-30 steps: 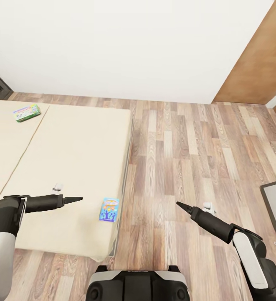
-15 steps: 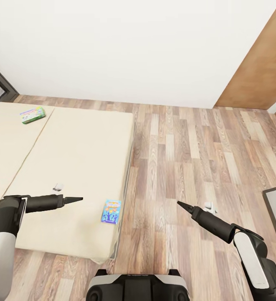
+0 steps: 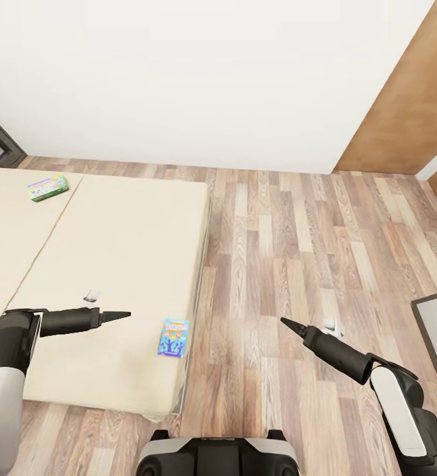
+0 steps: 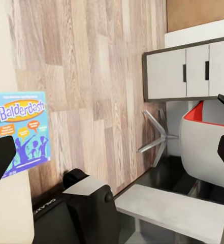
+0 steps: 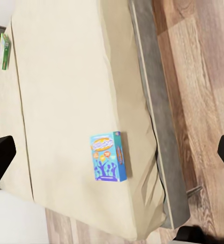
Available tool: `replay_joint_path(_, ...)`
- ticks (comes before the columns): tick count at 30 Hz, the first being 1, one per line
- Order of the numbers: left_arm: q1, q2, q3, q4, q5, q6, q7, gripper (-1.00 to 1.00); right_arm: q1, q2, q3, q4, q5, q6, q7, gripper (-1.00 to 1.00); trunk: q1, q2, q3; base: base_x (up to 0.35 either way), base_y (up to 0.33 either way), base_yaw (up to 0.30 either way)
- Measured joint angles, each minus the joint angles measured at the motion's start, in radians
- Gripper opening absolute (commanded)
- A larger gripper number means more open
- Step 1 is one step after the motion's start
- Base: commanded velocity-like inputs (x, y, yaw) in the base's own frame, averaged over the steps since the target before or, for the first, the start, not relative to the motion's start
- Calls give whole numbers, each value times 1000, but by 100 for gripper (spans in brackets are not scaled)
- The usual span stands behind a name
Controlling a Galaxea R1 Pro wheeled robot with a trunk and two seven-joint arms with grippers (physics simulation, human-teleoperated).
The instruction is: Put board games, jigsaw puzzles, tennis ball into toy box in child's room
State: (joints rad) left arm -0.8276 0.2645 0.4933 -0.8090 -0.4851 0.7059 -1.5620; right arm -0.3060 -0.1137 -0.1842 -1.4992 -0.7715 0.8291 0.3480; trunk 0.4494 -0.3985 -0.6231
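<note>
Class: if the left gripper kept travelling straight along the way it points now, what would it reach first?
Probably the blue board game near the bed's edge; the left gripper points toward it, though it may pass above. Depth is unclear.

1. Each arm is white near the body and black farther out.
2. The left pincer (image 3: 122, 315) and right pincer (image 3: 285, 322) end in thin black points.
3. The base (image 3: 218, 453) is black with a grey top edge.

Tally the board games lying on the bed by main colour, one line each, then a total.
Blue board game: 1
Green board game: 1
Total on the bed: 2
</note>
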Motion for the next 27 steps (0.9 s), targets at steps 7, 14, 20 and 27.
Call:
replay_joint_path(7,0,0,2,0,0,-1,0,100,0,0,0,-1,0,1,0,100,0,0,10,0,0,-52)
replay_joint_path(14,0,0,3,0,0,-1,0,100,0,0,1,-3,0,0,0,100,0,0,16,0,0,4)
replay_joint_path(20,0,0,3,0,0,-2,0,100,0,1,3,-3,2,0,0,100,0,0,19,0,0,0)
replay_joint_path(27,0,0,1,0,0,-2,0,100,0,1,2,-2,4,0,0,100,0,0,29,0,0,0)
